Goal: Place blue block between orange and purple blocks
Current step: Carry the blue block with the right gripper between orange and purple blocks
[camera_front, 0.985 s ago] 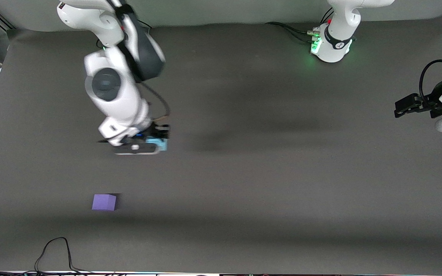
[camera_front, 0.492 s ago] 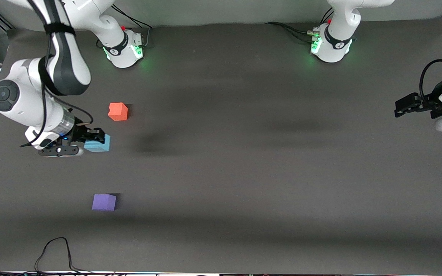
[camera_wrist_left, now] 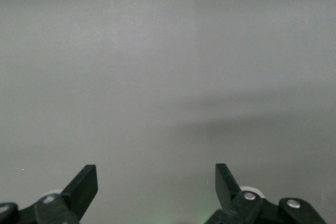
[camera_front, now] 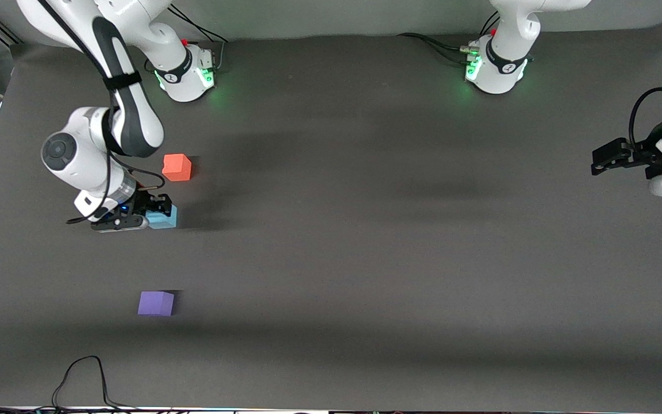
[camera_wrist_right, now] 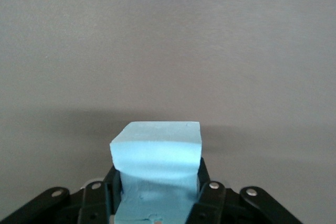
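1. The right gripper (camera_front: 156, 211) is clamped on the blue block (camera_front: 163, 217), over the table (camera_front: 365, 230) between the orange block (camera_front: 177, 167) and purple block (camera_front: 156, 303).
2. The left gripper (camera_front: 601, 163) waits with jaws apart.

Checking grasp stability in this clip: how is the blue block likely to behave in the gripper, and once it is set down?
The blue block looks matte, so probably not slippery. Its sides seem to pinch inward where the right gripper clamps it, suggesting soft, light foam. Flat faces suggest it won't roll.
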You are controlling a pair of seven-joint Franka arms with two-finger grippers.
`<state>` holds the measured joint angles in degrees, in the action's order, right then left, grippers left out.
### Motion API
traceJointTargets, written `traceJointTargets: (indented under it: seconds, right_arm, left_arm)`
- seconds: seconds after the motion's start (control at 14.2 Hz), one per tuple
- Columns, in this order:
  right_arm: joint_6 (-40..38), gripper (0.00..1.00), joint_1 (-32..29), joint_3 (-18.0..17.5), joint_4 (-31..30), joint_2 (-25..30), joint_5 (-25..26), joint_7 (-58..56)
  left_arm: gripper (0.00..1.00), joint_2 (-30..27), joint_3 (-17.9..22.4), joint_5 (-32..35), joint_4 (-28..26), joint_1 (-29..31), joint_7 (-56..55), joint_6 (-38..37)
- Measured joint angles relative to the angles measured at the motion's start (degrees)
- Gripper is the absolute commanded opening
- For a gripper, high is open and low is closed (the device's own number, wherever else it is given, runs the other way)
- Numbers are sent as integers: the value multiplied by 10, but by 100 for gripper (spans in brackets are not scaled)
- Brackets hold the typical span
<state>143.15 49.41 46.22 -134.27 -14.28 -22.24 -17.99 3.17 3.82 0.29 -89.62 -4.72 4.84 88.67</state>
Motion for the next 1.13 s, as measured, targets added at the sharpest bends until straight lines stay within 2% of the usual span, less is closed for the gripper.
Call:
traceJointTargets:
  seconds: [0.14, 0.21, 0.35, 0.63, 0.7, 0.84, 1.13]
  right_arm:
    - [10, 37, 0, 0, 2, -51, -121, -112]
    - [12, 37, 0, 0, 4, -74, -158, -148]
    - [18, 37, 0, -1, 13, -105, -184, -176]
    - [18, 38, 0, -1, 23, -114, -185, -178]
    - [18, 42, 0, 0, 25, -114, -185, -178]
    - [18, 98, 0, 0, 28, -114, -185, -178]
    - [18, 100, 0, 0, 30, -116, -197, -178]
  left_arm:
    - [100, 0, 0, 0, 0, 0, 0, 0]
    - [100, 0, 0, 0, 0, 0, 0, 0]
    - [100, 0, 1, 0, -1, 0, 0, 0]
    - [100, 1, 2, 0, -3, 0, -1, 0]
    - [100, 1, 2, 0, -4, 0, -2, 0]
    - [100, 1, 2, 0, -5, 0, -2, 0]
    - [100, 1, 2, 0, -6, 0, -2, -1]
